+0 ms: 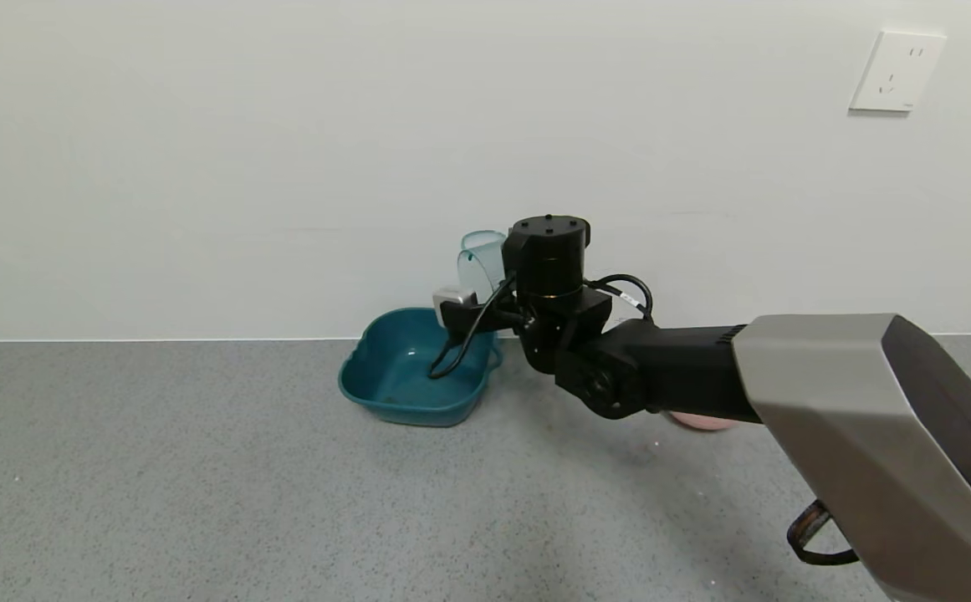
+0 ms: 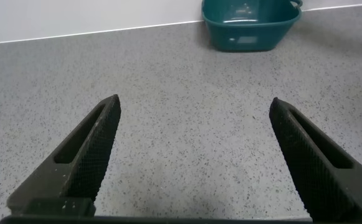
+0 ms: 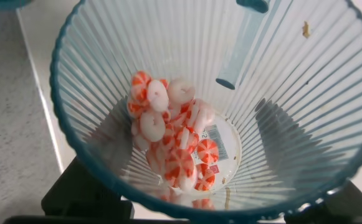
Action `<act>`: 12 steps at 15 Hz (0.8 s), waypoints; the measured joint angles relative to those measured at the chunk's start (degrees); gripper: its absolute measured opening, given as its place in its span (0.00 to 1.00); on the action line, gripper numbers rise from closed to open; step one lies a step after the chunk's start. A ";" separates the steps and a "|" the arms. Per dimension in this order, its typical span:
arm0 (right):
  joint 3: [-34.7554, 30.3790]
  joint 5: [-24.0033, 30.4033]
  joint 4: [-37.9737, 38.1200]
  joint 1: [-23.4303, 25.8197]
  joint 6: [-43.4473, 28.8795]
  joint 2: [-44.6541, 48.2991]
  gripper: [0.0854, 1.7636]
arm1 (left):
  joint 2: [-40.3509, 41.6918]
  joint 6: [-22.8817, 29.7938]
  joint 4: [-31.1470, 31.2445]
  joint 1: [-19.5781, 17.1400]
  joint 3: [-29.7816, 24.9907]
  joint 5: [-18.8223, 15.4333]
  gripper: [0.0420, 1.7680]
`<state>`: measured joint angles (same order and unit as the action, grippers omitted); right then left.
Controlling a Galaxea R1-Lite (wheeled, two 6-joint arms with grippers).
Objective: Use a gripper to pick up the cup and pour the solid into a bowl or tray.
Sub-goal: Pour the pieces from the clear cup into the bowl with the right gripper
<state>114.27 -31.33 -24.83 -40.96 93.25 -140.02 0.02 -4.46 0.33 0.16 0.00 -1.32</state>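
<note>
My right gripper [image 1: 495,269] is shut on the ribbed blue-tinted cup [image 1: 482,257] and holds it tilted in the air above the far right corner of the dark teal basin [image 1: 401,410]. In the right wrist view I look into the cup [image 3: 305,93]. The white and orange-red pieces [image 3: 171,146] lie piled against its lower side and bottom. The black fingers [image 3: 75,196] show below the cup's rim. The basin looks empty of pieces. My left gripper [image 2: 195,102] is open and empty high over the grey surface, and the basin [image 2: 249,38] lies well ahead of it.
A round pink bowl [image 1: 702,420] peeks out from under my right arm, to the right of the basin. A white wall stands just behind the basin, with a socket [image 1: 896,71] high on the right. Grey speckled surface stretches in front and to the left.
</note>
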 joint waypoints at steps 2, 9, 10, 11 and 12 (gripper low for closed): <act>0.02 0.02 -0.52 -0.85 3.63 -0.15 0.75 | 0.00 0.00 0.02 0.00 0.00 0.00 0.97; 0.02 -4.08 -7.35 -3.41 19.32 -1.95 0.75 | 0.00 0.00 0.00 0.00 0.00 0.00 0.97; 0.02 -4.28 -9.14 -3.69 21.55 -2.58 0.75 | 0.00 0.00 0.02 0.00 0.00 0.00 0.97; 0.02 -4.34 -10.36 -3.80 23.60 -3.22 0.75 | 0.00 0.00 0.00 0.00 0.00 0.00 0.97; 0.02 -4.39 -11.47 -3.83 25.36 -3.89 0.75 | 0.00 0.02 0.00 0.00 0.00 0.00 0.97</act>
<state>114.30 -35.72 -36.30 -44.79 118.60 -143.91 0.02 -4.44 0.33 0.16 0.00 -1.32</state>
